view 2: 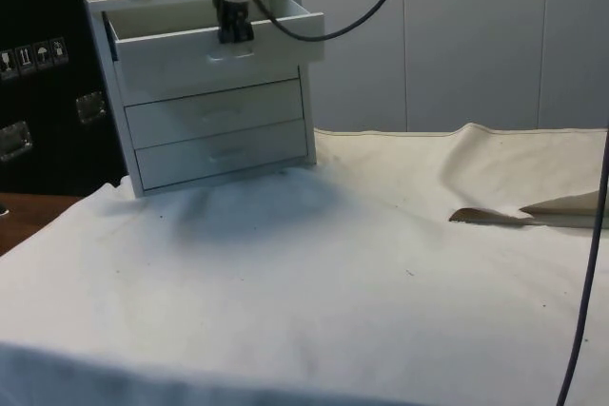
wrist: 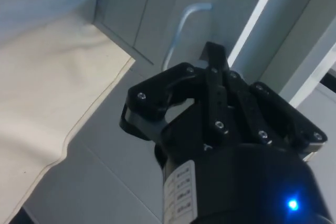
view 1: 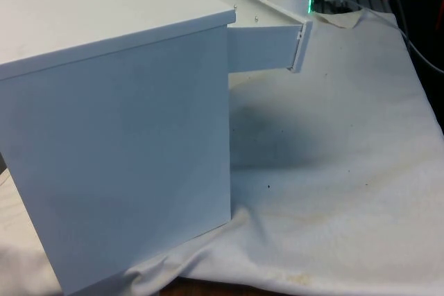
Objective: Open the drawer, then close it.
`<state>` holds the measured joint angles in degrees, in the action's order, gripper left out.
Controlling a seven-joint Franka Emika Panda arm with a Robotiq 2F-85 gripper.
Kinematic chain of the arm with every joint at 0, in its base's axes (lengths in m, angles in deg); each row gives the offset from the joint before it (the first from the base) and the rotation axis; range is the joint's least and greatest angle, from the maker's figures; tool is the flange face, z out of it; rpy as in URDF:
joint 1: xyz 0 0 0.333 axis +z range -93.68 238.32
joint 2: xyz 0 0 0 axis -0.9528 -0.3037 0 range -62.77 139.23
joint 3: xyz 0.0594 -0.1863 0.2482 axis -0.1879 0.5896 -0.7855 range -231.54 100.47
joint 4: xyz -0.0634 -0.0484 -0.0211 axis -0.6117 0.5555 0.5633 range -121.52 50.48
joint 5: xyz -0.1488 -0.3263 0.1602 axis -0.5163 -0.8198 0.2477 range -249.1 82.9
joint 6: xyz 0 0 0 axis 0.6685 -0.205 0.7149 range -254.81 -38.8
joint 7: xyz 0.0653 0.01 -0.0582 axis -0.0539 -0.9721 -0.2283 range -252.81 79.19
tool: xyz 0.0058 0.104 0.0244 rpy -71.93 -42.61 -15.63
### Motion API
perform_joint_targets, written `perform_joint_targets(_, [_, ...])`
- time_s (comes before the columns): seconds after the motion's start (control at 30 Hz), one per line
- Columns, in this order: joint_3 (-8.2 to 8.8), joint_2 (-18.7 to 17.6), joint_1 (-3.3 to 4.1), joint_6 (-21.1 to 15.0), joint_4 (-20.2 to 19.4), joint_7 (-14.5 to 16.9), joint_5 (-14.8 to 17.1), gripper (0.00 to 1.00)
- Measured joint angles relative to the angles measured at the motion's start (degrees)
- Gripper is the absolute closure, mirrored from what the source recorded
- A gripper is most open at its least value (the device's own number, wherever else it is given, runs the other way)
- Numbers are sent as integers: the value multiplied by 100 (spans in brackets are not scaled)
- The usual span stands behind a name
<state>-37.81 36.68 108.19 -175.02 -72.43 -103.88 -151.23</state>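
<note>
The black two-finger gripper (view 2: 235, 33) hangs from the white arm's wrist, pointing straight down. In the wrist view its fingers (wrist: 212, 56) appear drawn close together, though the angle leaves the gap hard to judge.

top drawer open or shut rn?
Open. The top drawer juts out past the two shut drawers below it in the chest; the pincer sits at its front.

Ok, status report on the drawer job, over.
Gripper down at the top drawer front, by its handle; jaws' state unclear. Top drawer pulled partway out of the white chest; lower two shut. Nothing in the way on the cloth.
</note>
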Motion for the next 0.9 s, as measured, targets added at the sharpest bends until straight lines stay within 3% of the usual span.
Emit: perform_joint_targets(0.9, [481,-636,-63,-120,716,-11,-206,100])
